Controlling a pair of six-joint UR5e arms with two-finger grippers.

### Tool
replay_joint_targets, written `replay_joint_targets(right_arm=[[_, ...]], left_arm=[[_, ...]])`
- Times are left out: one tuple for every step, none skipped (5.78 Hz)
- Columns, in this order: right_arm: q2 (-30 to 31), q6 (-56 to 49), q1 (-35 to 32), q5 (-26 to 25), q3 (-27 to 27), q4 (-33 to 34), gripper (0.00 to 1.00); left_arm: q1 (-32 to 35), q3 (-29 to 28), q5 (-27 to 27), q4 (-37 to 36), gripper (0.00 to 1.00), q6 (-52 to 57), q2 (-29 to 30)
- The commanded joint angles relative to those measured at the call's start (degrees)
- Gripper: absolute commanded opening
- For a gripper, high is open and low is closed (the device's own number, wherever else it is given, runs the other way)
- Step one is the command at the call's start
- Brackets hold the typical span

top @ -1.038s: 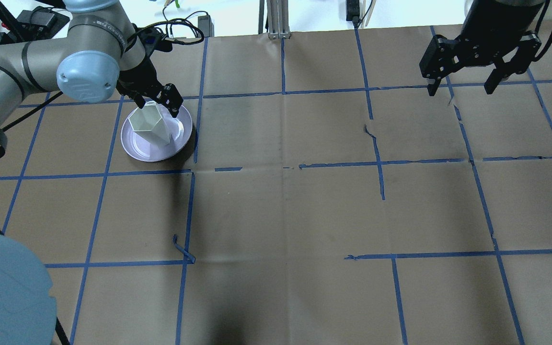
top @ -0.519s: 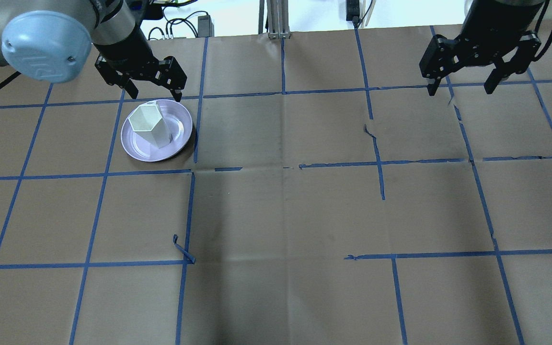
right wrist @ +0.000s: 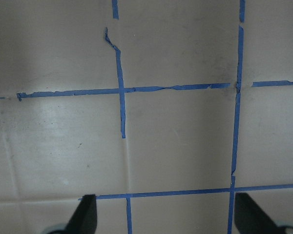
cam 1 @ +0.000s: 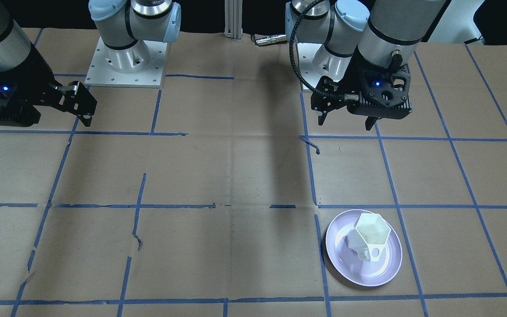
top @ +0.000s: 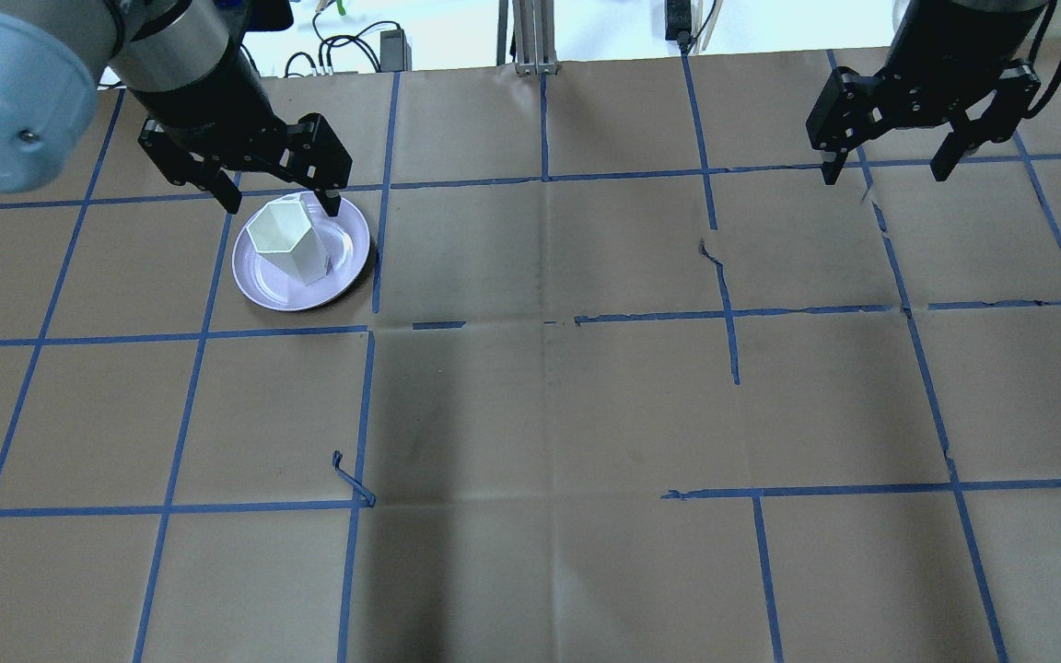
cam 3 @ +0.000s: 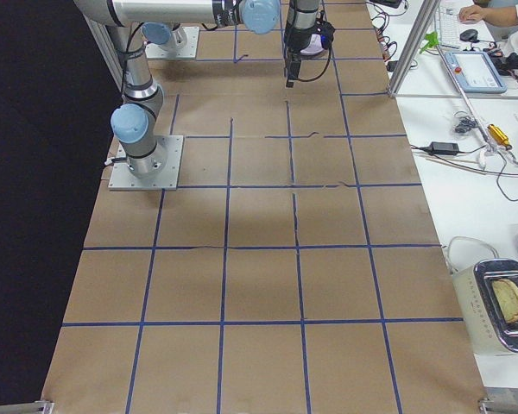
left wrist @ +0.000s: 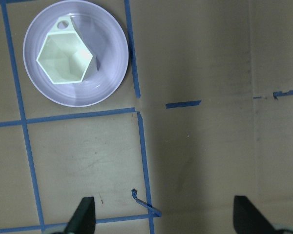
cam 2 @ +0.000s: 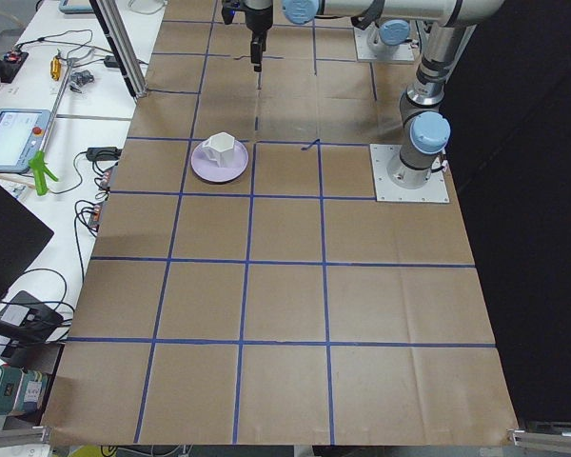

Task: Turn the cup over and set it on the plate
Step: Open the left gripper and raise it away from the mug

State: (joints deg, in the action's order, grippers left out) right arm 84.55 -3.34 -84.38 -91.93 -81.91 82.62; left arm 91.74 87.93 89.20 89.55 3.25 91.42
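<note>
Cup, a small white faceted mug (top: 286, 241), stands mouth-up on the round pale lavender plate (top: 259, 293), nearer the counter's (top: 540, 414) operator-side edge. I'd lift the left arm (top: 180, 55) straight up, clear of it. Left fingers (left wrist: 85, 217) point down, spread wide, empty — right fingers (right wrist: 85, 217) likewise, near the far right corner.
</note>
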Motion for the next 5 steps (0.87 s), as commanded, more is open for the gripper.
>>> replay_joint_targets(right_arm=[[0.0,0.0,0.0,0.0,0.0,0.0,1.00],[0.0,0.0,0.0,0.0,0.0,0.0,1.00],[0.0,0.0,0.0,0.0,0.0,0.0,1.00],[0.0,0.0,0.0,0.0,0.0,0.0,1.00],[0.0,0.0,0.0,0.0,0.0,0.0,1.00]], left_arm=[[-0.5,3.0,-0.2,-0.1,0.98,-1.1,-3.0],[-0.7,3.0,-0.2,-0.1,0.98,-0.8,-2.9],[-0.7,3.0,-0.2,-0.2,0.98,-1.0,-2.7],[-0.8,3.0,-0.2,-0.2,0.98,-1.0,-2.8],[-0.8,3.0,-0.3,-0.2,0.98,-0.9,-2.6]])
